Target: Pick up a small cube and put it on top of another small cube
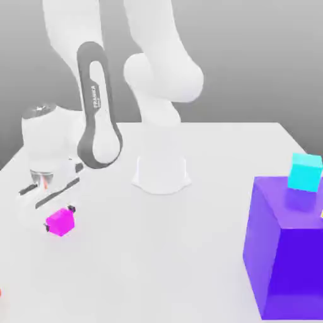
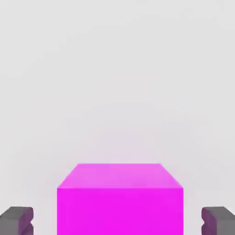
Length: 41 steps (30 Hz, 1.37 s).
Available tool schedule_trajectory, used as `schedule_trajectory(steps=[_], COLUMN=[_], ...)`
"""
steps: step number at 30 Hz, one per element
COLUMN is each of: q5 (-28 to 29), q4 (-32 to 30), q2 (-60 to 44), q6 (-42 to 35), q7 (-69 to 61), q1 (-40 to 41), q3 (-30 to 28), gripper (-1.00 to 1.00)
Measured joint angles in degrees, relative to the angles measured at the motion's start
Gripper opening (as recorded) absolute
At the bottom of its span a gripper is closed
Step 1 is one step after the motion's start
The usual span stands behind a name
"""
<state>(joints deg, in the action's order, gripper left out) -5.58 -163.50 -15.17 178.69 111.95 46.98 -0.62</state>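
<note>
A small magenta cube [image 1: 61, 222] rests on the white table [image 1: 164, 252] at the exterior view's left. My gripper [image 1: 59, 216] is lowered over it, one finger on each side. In the hand view the magenta cube [image 2: 120, 202] sits between the two grey fingertips [image 2: 17, 221], with a narrow gap of table showing on each side, so the jaws stand open around it without touching. A small cyan cube [image 1: 306, 172] sits on top of a large purple block [image 1: 287, 258] at the exterior view's right.
The arm's white base [image 1: 161, 170] stands at the middle back of the table. A bit of something red [image 1: 0, 293] shows at the left edge. A yellowish sliver [image 1: 321, 214] shows at the right edge on the purple block.
</note>
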Motion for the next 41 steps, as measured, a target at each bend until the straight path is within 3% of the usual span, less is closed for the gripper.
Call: schedule_trajectory(steps=[5, 13, 33, 37, 38, 41], q5=[0.12, 5.19, -6.19, -6.75, -6.67, -6.67], q4=[-0.04, -2.35, 22.44, 24.07, 23.22, 23.22], q2=[0.24, 15.26, 36.37, 34.95, 34.00, 34.00], q6=[-0.09, -12.76, -56.27, -56.65, -54.91, -54.91], q7=[0.10, 3.61, -18.18, -20.58, -20.61, -20.62], q1=[0.02, -1.30, -42.59, -49.01, -49.47, -49.47], q3=[0.00, -2.27, 25.36, 31.78, 32.75, 32.75], gripper=[-1.00, -1.00, -1.00, -1.00, 1.00, 1.00])
